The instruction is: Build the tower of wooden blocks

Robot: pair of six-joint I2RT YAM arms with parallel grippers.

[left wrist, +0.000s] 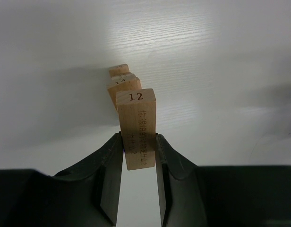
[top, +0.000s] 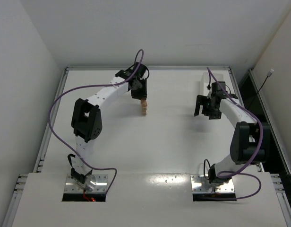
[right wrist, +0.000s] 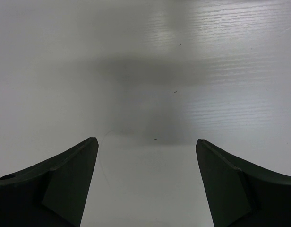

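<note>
The tower [top: 144, 109] stands toward the far edge of the counter [top: 174, 142], left of its middle. The left hand [left wrist: 138, 151] clamps the block marked 12 [left wrist: 137, 127] above it. The right hand [right wrist: 145, 184] hangs spread wide, holding nothing, near the far right corner.

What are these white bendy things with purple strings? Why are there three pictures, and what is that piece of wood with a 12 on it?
Those are two robot arms bolted to a white table. The purple strings are their cables. One picture comes from a camera high above. The other two come from little cameras on each arm's wrist, looking past its black pinching fingers. That pinching part is called the end effector. The left end effector is squeezed shut on a wood block marked 12, right over the tower, a small stack of the same blocks. The right end effector is open and holds nothing, with only bare table under it. A white tray sits at the far right.
</note>
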